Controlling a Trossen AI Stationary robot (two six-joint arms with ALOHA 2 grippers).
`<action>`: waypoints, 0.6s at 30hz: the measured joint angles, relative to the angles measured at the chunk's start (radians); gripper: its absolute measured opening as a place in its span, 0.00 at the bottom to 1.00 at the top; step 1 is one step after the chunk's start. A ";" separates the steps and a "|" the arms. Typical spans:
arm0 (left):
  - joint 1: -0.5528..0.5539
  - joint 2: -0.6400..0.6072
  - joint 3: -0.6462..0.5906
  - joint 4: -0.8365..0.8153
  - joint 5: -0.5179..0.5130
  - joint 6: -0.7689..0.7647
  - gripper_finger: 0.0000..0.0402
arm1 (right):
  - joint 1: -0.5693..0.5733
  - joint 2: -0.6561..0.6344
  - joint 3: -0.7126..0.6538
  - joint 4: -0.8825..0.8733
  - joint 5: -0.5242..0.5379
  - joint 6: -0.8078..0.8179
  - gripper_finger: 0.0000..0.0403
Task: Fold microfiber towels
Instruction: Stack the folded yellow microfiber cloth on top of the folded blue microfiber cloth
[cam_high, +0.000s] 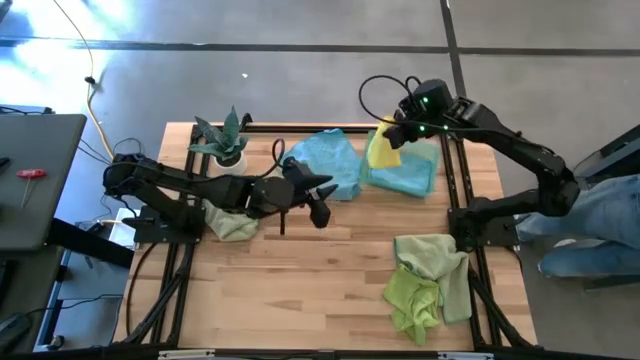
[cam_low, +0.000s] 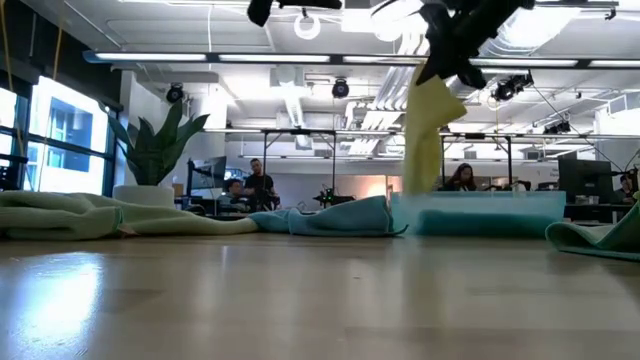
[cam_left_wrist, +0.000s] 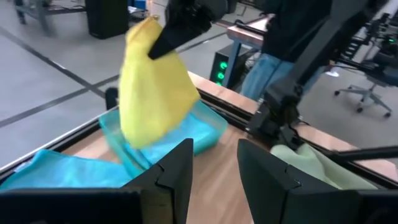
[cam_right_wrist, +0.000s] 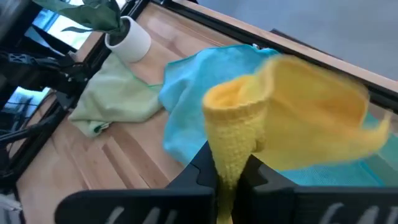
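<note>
A yellow microfiber towel (cam_high: 380, 150) hangs at the far right of the table from my right gripper (cam_high: 393, 133), which is shut on it. Below it lies a folded teal towel (cam_high: 408, 175), with a crumpled light blue towel (cam_high: 335, 160) beside that. My left gripper (cam_high: 325, 198) is open over the table's middle, pointing toward the yellow towel (cam_left_wrist: 152, 93), with nothing between its fingers (cam_left_wrist: 177, 171). A pale sage towel (cam_high: 230, 222) lies bunched under the left arm. Green towels (cam_high: 430, 280) lie heaped at the near right. My right gripper pinches a bunched upper part of the yellow towel (cam_right_wrist: 227, 152) between its two shut fingers, coming slanting down from the table's right. The towel hangs loose below the fingers, lifted over the folded teal towel (cam_low: 480, 212). Whether its lower end (cam_low: 420, 185) touches that towel I cannot tell.
A small spiky plant in a white pot (cam_high: 226, 143) stands at the far left of the table. Black frame rails (cam_high: 455, 180) run along the table's sides. Bare wood (cam_high: 300, 290) lies in the near middle. People sit in the room beyond the table.
</note>
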 joint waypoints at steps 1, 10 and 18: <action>0.009 0.000 0.000 0.000 0.000 0.000 0.29 | -0.013 0.011 0.000 0.010 -0.017 -0.005 0.00; 0.053 0.000 0.000 0.000 0.001 0.000 0.29 | -0.113 0.047 0.000 -0.113 -0.061 -0.132 0.00; 0.110 -0.003 0.000 -0.009 0.012 0.148 0.29 | -0.140 0.106 -0.060 -0.285 0.040 -0.142 0.00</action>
